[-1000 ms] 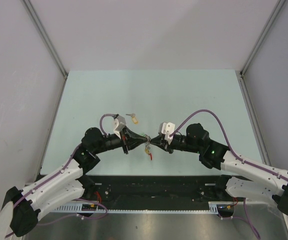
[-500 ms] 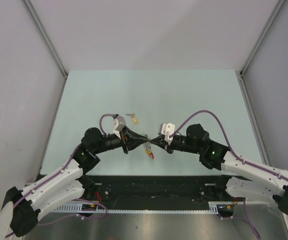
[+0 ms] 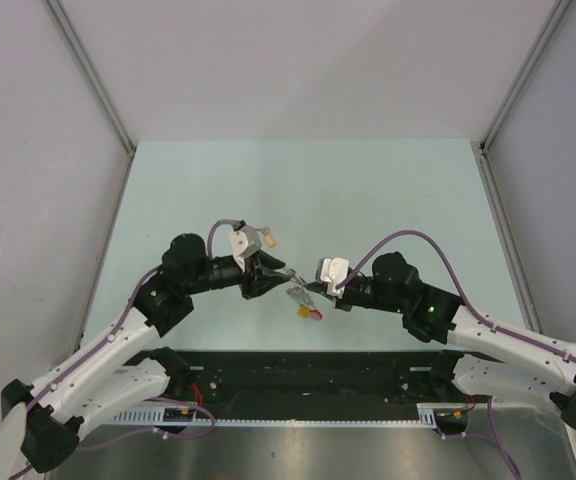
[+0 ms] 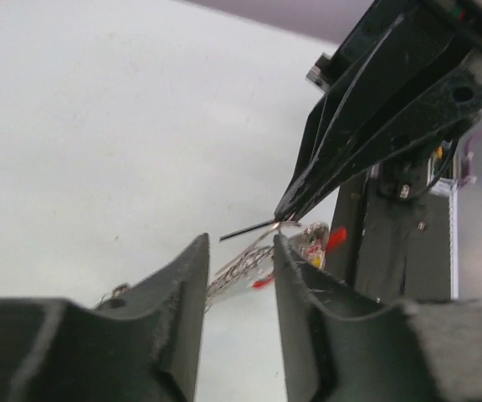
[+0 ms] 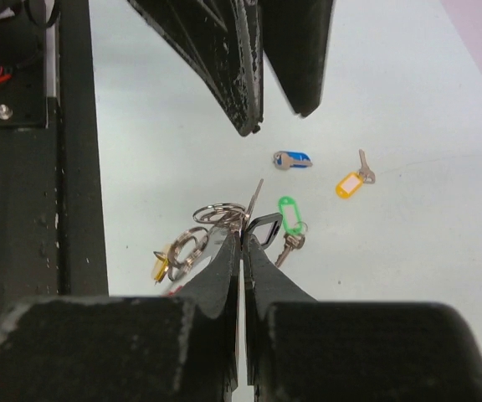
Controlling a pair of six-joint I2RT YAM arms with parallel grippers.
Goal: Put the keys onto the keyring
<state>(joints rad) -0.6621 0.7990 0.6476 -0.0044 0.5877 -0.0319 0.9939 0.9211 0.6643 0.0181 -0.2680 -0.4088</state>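
Pinching the keyring [image 5: 217, 215] at its thin wire edge, the right fingers [image 5: 243, 247] are pressed flat together with no gap showing. From that pinch the ring's silver coils spread out to one side of the tips, and its long axis slants down and away from them toward the worktop [image 3: 388, 190]. A small yellow tag [image 5: 159, 266] and a red piece [image 4: 335, 239] hang at the low end. A straight sliver of metal [image 5: 255, 197] sticks out past the right fingertips, aimed at the left fingers [image 3: 278, 272].

Those left fingers stand apart, released, gripping nothing. In the left wrist view the coil shows through the gap between them, just beyond their tips, running slantwise up to the right fingertips.

Three loose keys lie flat on the worktop. A green-tagged key [image 5: 289, 219] is just beside the right fingertips. A blue key [image 5: 293, 159] is below the left fingers. A yellow-tagged key [image 5: 351, 182] lies farther out to the side, its metal blade pointing away from the right fingers.
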